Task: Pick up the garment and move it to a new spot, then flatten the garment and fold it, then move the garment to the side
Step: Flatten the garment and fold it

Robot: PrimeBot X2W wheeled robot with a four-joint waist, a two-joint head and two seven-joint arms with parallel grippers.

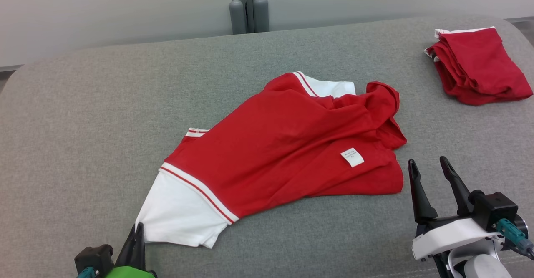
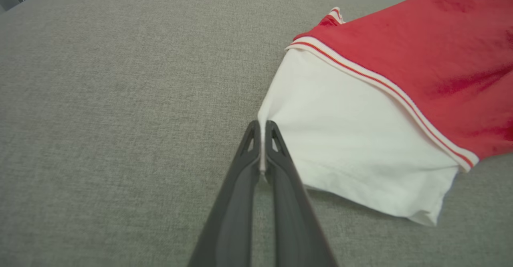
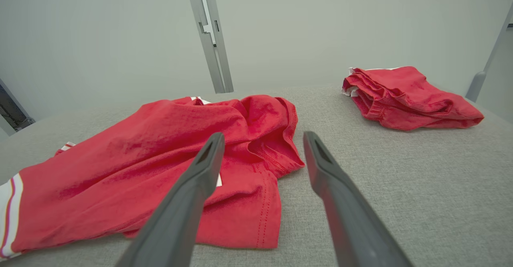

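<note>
A red garment with white sleeves and red-and-white trim lies crumpled in the middle of the grey padded table. My left gripper is shut on the corner of the near white sleeve; in the left wrist view a thin edge of white cloth is pinched between the two dark fingers. My right gripper stands open just right of the garment's red hem, a little above the table, with nothing between its fingers.
A second red garment lies folded at the table's far right corner. A grey post rises behind the table's far edge against a pale wall. Bare grey surface stretches to the left and along the front.
</note>
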